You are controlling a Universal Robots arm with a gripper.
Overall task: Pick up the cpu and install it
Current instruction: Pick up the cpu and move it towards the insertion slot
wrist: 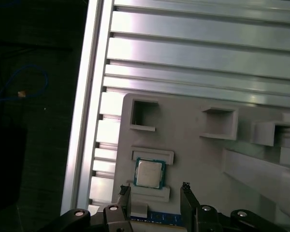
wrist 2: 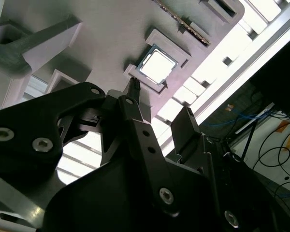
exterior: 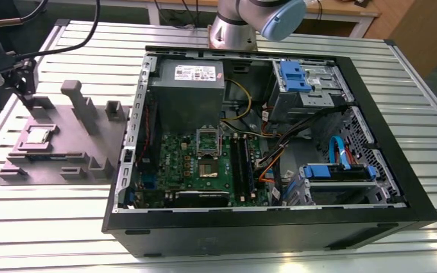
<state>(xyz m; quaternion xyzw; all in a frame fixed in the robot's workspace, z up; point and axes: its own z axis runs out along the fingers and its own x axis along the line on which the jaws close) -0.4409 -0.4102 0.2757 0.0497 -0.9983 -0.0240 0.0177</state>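
Note:
The cpu (exterior: 38, 135) is a small silver-topped square lying flat in a recess of the grey fixture plate (exterior: 59, 165), at the exterior view's left, outside the computer case. My gripper (exterior: 24, 91) hangs above the plate's far left corner, short of the chip. In the first wrist view the cpu (wrist: 149, 173) lies just beyond my gripper (wrist: 155, 193), whose fingers (wrist: 186, 195) stand apart with nothing between them. The second wrist view shows the cpu (wrist 2: 157, 65) ahead of the open gripper (wrist 2: 159, 99). The dark socket recess (exterior: 209, 168) sits on the green motherboard (exterior: 173, 162).
The open black computer case (exterior: 400, 187) holds a grey power supply (exterior: 186, 85), blue drive brackets (exterior: 295, 77) and cables. Grey posts (exterior: 78, 99) rise from the fixture plate near the chip. A slatted aluminium table (exterior: 44, 227) lies underneath. The arm's base (exterior: 234, 28) stands behind the case.

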